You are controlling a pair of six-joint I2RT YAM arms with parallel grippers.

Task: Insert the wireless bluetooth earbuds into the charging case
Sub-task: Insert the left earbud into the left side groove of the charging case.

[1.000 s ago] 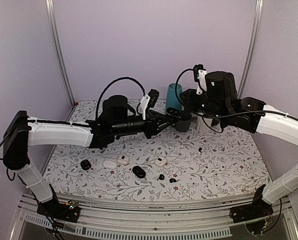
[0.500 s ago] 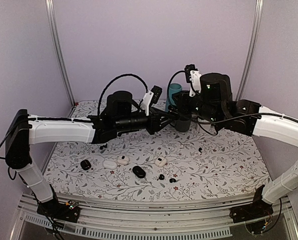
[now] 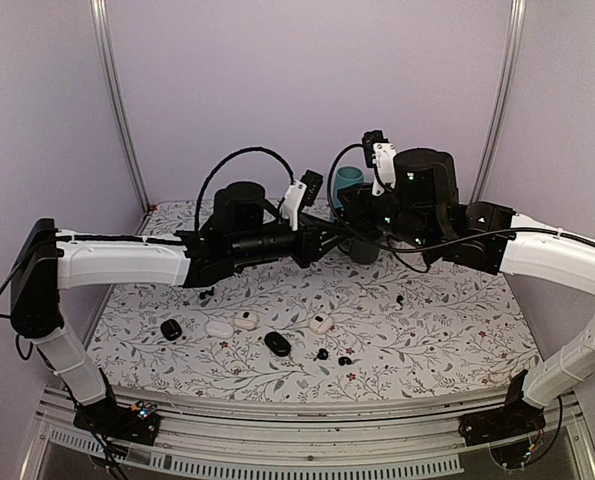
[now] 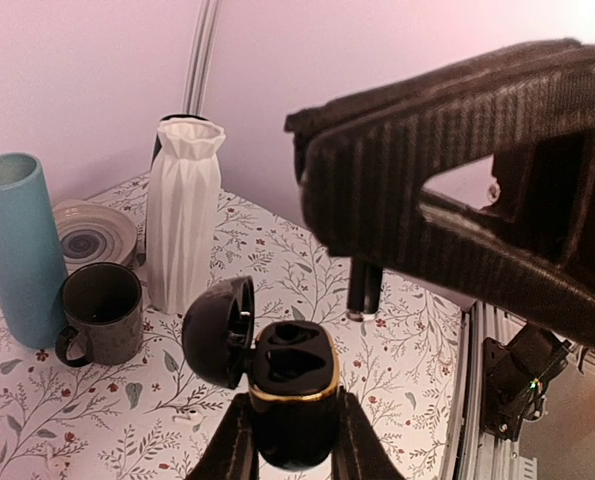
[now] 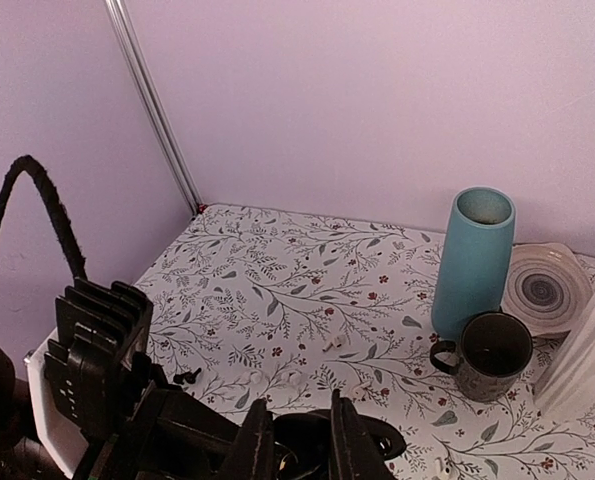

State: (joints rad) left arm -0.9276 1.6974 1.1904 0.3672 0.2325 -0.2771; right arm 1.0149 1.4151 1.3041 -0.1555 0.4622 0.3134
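Observation:
My left gripper [image 4: 291,410] is shut on a black charging case [image 4: 295,385] with a gold rim. The case is held upright above the table, its lid [image 4: 217,330] swung open to the left. Both sockets look empty. My right gripper [image 4: 365,312] hangs just behind and above the case, fingers nearly together on a small piece that I take for an earbud. In the right wrist view the right gripper [image 5: 299,410] points nearly level toward the black case. Two loose black earbuds [image 3: 322,353] [image 3: 345,360] lie near the front, a third [image 3: 399,298] further right.
A teal tumbler [image 5: 474,262], a dark mug [image 5: 487,355], a white pleated vase [image 4: 184,210] and a small plate [image 5: 542,290] stand at the back. Black cases [image 3: 171,328] [image 3: 277,343] and white cases [image 3: 219,327] [image 3: 321,323] lie in front. White earbuds [image 5: 335,340] are scattered mid-table.
The right gripper has swung left, closing in over the case in the left gripper. The left arm shifted slightly right at first, then held still. Neither grip has changed.

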